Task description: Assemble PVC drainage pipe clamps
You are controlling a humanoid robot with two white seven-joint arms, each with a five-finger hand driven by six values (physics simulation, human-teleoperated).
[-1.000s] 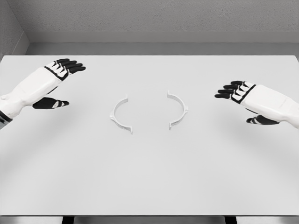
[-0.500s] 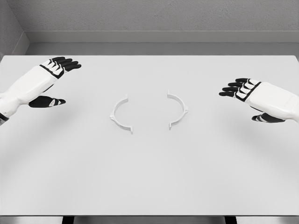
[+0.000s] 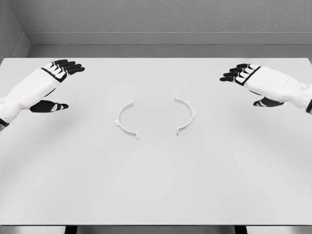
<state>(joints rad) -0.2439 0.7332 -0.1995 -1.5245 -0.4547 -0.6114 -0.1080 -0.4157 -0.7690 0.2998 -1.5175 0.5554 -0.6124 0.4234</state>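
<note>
The 2 clamp halves [image 3: 126, 120] [image 3: 185, 114] lie apart on the table [image 3: 156, 185], between both hands. The left hand [image 3: 46, 87] and right hand [image 3: 256, 83] hover, fingers spread, holding nothing.

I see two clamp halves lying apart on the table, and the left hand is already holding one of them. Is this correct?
Not quite. The head view shows both clamp halves lying apart on the table, but the left hand is open and holds nothing.

You have two white clamp halves [image 3: 156, 118] on a plain white table [image 3: 156, 185]. Left hand [image 3: 46, 83] and right hand [image 3: 258, 83] are both white-backed with black fingers. Rear wall [image 3: 161, 17] shows speckled grey.
</note>
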